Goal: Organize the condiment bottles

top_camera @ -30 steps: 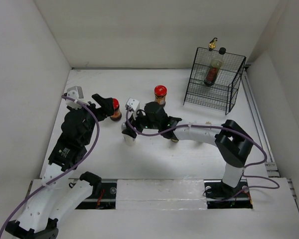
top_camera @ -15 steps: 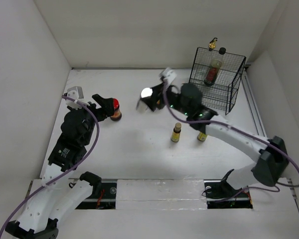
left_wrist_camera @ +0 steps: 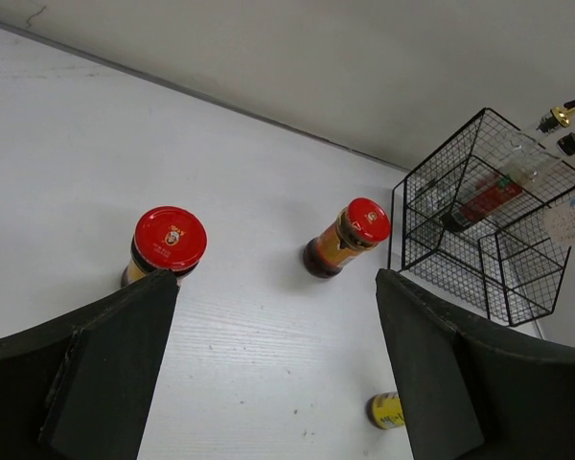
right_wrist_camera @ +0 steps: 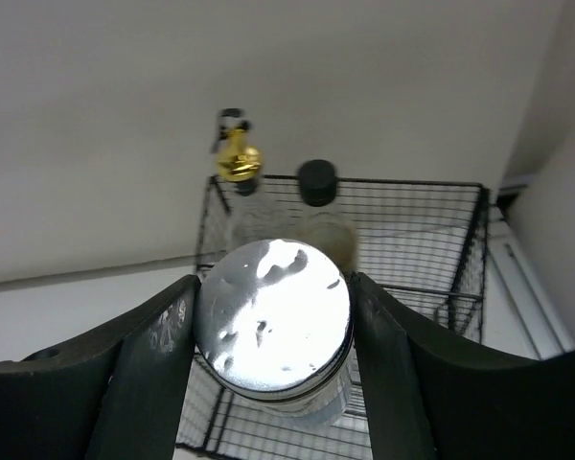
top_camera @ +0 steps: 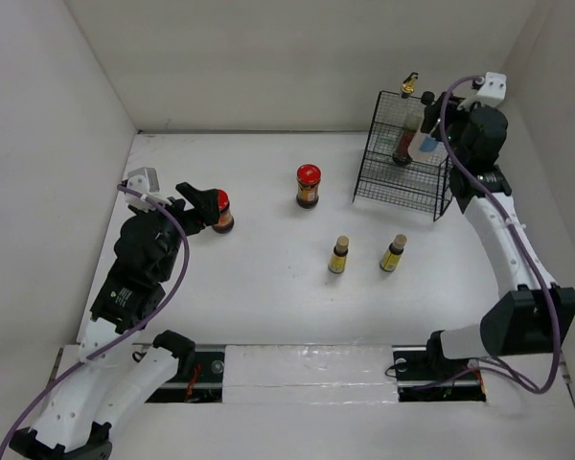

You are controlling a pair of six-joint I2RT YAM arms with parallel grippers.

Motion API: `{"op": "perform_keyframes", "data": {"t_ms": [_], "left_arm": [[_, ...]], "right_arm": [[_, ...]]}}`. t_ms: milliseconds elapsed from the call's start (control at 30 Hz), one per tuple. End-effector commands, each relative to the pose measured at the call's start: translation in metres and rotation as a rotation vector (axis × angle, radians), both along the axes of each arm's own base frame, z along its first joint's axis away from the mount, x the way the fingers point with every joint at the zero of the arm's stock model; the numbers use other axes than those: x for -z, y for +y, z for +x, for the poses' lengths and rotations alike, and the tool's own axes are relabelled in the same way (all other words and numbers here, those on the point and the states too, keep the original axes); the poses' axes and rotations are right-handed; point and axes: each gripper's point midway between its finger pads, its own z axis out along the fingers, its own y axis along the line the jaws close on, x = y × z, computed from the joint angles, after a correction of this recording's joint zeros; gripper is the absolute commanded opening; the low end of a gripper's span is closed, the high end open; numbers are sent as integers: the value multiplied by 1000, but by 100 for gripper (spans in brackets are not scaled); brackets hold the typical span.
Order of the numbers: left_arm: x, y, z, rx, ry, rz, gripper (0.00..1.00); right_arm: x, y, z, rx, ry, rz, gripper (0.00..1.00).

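Note:
My right gripper [top_camera: 435, 137] is shut on the white shaker [top_camera: 425, 146] and holds it over the black wire basket [top_camera: 402, 187]. In the right wrist view the shaker's silver top [right_wrist_camera: 273, 321] sits between the fingers. A clear gold-spouted bottle [right_wrist_camera: 238, 161] and a black-capped bottle [right_wrist_camera: 316, 182] stand in the basket behind it. My left gripper [top_camera: 203, 205] is open and empty. Its tips are high above the table and in the top view overlap a red-capped jar [top_camera: 222, 213], which is also in the left wrist view [left_wrist_camera: 168, 244]. A second red-capped jar [top_camera: 309, 184] and two small yellow bottles [top_camera: 339, 254] [top_camera: 393, 252] stand mid-table.
The basket stands at the back right corner against the white walls [top_camera: 268, 57]. A metal rail [top_camera: 494, 230] runs along the table's right side. The left wrist view shows the basket [left_wrist_camera: 489, 220] and one yellow bottle [left_wrist_camera: 388, 410] near the right finger.
My right arm lifted the white shaker from beside the left arm and swung it right and back, over the basket. The left arm has not moved.

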Motion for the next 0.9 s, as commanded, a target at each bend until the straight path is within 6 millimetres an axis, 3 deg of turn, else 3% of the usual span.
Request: {"op": "perform_keyframes", "data": {"t_ms": [0,67,100,200,333,367,567,600,700,867], "left_arm": [[-15,0,1,5,-51,-13,81],[-15,1,2,-4,-51,-12,81],[-15,1,2,-5,-51,-12,81],[-15,1,2,-5,-51,-12,81],[-17,1,3,-5,-51,-12,81],[-17,1,3,-5,-51,-12,81],[-15,0,5,-4,-44,1,81],[-15,0,5,-4,-44,1,81],[-12,-1,7,-4,-36,5,81],[-12,-1,7,-4,-36,5,81]], "right_arm": [[-67,-31,12,56,-144,43,30],[-71,-51,20,85,-150,37,30],[-82,-58,22,99,-171,36,30],[-84,-79,33,150,-173,26,30],[-97,-94,51,183,-197,5,30],[-86,-100,62,194,-176,-4,30],[-78,-114,93,230,-175,-1,31],[-67,-116,103,231,-155,-1,31],[-58,-124,116,241,-147,-10,31],[-47,-126,119,250,-148,-9,31]]}}
